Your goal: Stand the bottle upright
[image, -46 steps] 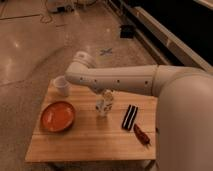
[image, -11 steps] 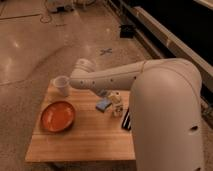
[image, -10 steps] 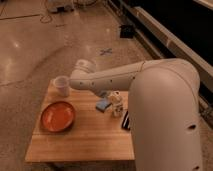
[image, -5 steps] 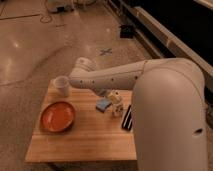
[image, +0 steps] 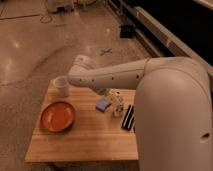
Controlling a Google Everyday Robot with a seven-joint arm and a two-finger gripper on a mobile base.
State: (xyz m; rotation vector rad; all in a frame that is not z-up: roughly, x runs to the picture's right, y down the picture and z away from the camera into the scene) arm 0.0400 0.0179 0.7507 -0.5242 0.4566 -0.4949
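Observation:
My gripper point(image: 116, 102), small and whitish with pale mottled fingers, is over the middle right of the wooden table point(image: 80, 142). It is at the end of the white arm that reaches in from the right. A small blue object point(image: 103, 105) lies just left of the gripper.
A white cup point(image: 62, 86) stands at the table's back left. An orange bowl point(image: 58, 116) sits at the left. A flat black ribbed bar point(image: 129, 118) lies right of the gripper. My arm's large white body point(image: 170, 115) covers the table's right side.
Over the last second my gripper has opened and moved a little. Since 4.6 s ago the arm has swung in over the right side, and the gripper sits a little further right, with the blue object now beside it.

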